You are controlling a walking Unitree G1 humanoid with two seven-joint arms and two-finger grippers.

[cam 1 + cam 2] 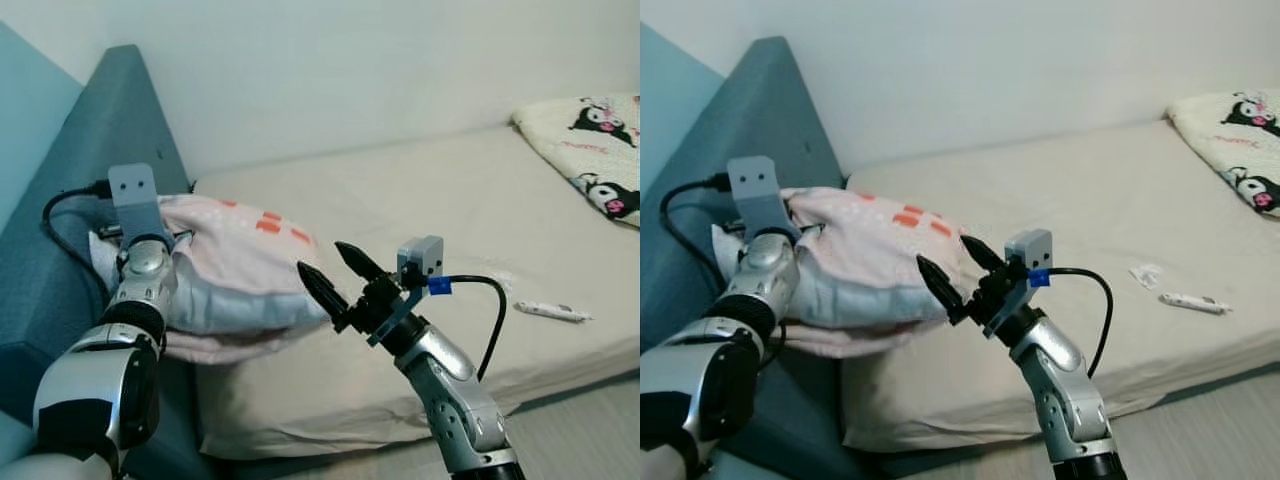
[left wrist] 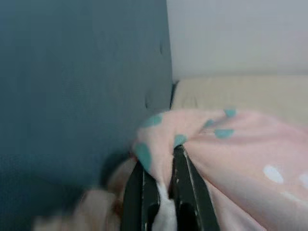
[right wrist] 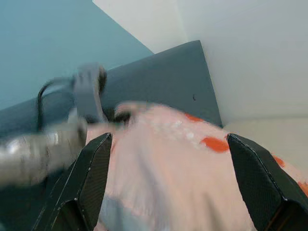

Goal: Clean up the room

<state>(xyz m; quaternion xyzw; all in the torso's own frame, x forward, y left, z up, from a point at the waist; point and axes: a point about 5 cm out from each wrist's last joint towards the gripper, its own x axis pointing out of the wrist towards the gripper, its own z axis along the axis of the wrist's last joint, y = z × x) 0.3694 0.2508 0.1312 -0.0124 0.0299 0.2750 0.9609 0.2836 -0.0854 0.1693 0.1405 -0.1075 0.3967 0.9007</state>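
Pillow (image 1: 240, 265), pink w/ orange and teal spots, lies at the head end of the mattress (image 1: 470, 230), up against the blue-grey headboard (image 1: 120, 130). Its near edge stops short of the mattress side. From my end the left gripper (image 2: 163, 190) is pinching a fold of the pillow fabric: in the left wrist view both black fingers (image 2: 139, 197) are pressed together on the pink cloth, right by the headboard. Left arm reaches in from the headboard side, wrist cam mount standing up above the pillow corner.

Right gripper (image 1: 332, 272) is spread wide, holding nothing, hovering just beside the pillow's near edge, tips aimed at it. In the right wrist view I see the pillow between the two spread fingers (image 3: 91, 178), apart from both.

Farther down the mattress: a white pen-like item (image 1: 550, 312) near the edge, a small crumpled wrapper (image 1: 1147, 274) just beside it. Cartoon-print blanket (image 1: 590, 140) at the far corner, against the white wall (image 1: 350, 60).
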